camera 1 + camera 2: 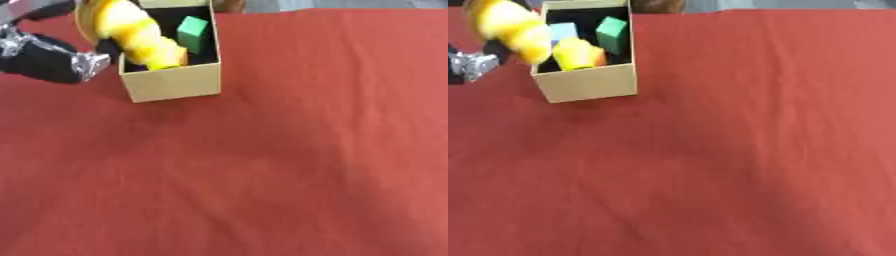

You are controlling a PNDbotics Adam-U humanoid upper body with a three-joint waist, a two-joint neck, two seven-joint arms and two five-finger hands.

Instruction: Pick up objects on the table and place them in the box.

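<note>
Red cloth (289, 165) covers the tabletop. At its far left corner sits a cardboard box (173, 82) holding a green block (192, 31). Left hand (48, 57) hovers beside it; whether it grips the blurred yellow object (131, 30) over the box cannot be told. Best lowered centrally, released inside.

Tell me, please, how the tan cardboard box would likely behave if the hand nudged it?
The cardboard box looks thin-walled and open-topped, so probably light and apt to slide on the red cloth. It holds only small items like the green block, so it may tip if pushed high.
</note>
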